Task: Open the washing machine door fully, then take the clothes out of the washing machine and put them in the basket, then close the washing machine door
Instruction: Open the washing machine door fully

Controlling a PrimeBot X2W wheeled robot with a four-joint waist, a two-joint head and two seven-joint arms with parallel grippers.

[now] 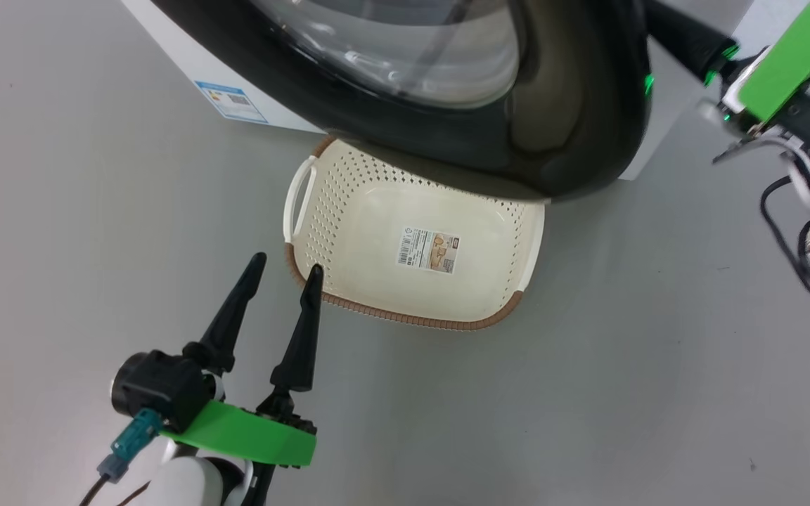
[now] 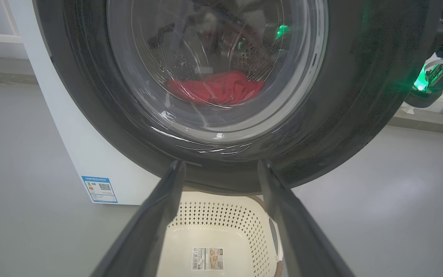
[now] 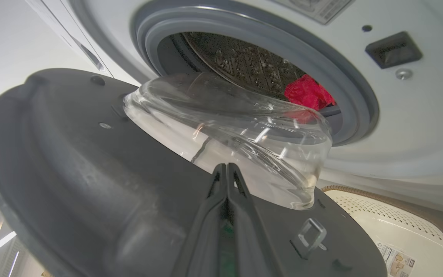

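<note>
Before the washing machine (image 3: pixel 398 127) we list: basket (image 1: pixel 349 211) at its foot; washing machine door (image 1: pixel 574 126) swung partly off it; clothes (image 3: pixel 308 92) inside it; left gripper (image 1: pixel 287 263), jaws apart; right gripper (image 3: pixel 227 166), jaws pressed together.

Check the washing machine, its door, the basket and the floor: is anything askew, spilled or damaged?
Nothing looks spilled or damaged. The only oddity is that the basket sits with its far rim under the partly open door, which overhangs it.

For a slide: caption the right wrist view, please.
Shut fingers before the partly open door; red clothes inside the washing machine, basket below.
</note>
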